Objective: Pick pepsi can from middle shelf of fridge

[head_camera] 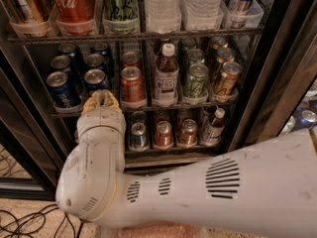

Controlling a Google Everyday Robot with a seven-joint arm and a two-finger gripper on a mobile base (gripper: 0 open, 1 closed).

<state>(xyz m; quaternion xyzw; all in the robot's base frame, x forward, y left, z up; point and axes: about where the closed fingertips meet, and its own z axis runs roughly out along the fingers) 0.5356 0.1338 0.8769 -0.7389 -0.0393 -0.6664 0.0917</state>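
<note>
My gripper point(101, 100) sits at the front edge of the shelf point(173, 104), with the can point(95, 79) dead ahead.
I can't tell its grip; the upright can stands just beyond and above it, towards the left end.

The middle shelf point(63, 114) carried blue pepsi cans point(62, 89), orange-red cans point(132, 83), a white-capped bottle point(166, 73) and green cans point(196, 81); the gripper point(101, 99) stood at its left front rail.
</note>
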